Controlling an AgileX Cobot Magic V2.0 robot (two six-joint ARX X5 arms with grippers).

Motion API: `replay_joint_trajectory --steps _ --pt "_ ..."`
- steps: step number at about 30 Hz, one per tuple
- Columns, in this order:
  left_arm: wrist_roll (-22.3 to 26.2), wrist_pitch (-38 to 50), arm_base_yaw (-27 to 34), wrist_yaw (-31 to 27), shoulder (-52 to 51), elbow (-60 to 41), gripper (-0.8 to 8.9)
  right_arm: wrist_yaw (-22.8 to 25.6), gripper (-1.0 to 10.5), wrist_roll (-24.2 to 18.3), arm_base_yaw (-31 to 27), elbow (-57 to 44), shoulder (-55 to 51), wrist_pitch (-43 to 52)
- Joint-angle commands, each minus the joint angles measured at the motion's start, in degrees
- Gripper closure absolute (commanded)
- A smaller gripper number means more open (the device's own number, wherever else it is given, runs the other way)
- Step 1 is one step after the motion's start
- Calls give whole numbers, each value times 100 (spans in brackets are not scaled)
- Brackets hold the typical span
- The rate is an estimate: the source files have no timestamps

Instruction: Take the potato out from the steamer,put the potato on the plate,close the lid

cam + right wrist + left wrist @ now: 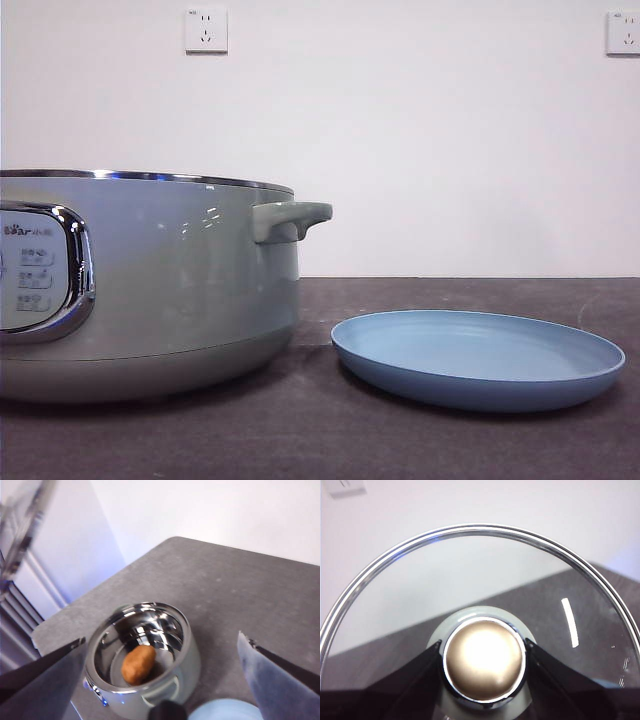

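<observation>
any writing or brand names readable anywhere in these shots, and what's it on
"Bear": reads roughly so, partly cut off at the picture's edge, on the control panel of the steamer.
Small marks under it on the panel: too small to read.
Wall sockets: tiny print, unreadable.
Lid, potato, plate: no text visible.

Front view: steamer (150, 290) cut off at the picture's left edge; its interior is hidden behind its own side, so the potato (138, 664) shows only in the right wrist view. Plate (225, 712) there is cropped to a sliver. Lid (480, 595) rim runs off frame; right wrist picture blurred.
</observation>
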Motion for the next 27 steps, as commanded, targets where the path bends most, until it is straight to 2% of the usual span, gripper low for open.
replay_joint_trajectory --steps 1,4,9,14,19,23,27 --pt "116 332 4 -116 -343 81 822 20 443 205 240 26 120 229" --pt "190 321 4 -341 -654 81 822 136 443 345 599 133 341 420" --pt "229 304 4 -673 -1064 98 822 774 443 343 1392 686 898 393" --pt "514 269 4 -1370 -1362 251 822 1547 443 297 2339 1766 1786 -7" --pt "669 190 2 -1814 -1576 518 822 2133 443 199 3064 2986 2828 -577" --pt "743 11 4 -2015 -1661 754 822 2736 443 186 3440 3926 3672 -1091" --pt "776 -168 2 -2105 -1698 938 822 3077 446 197 3672 4765 4538 -1445"
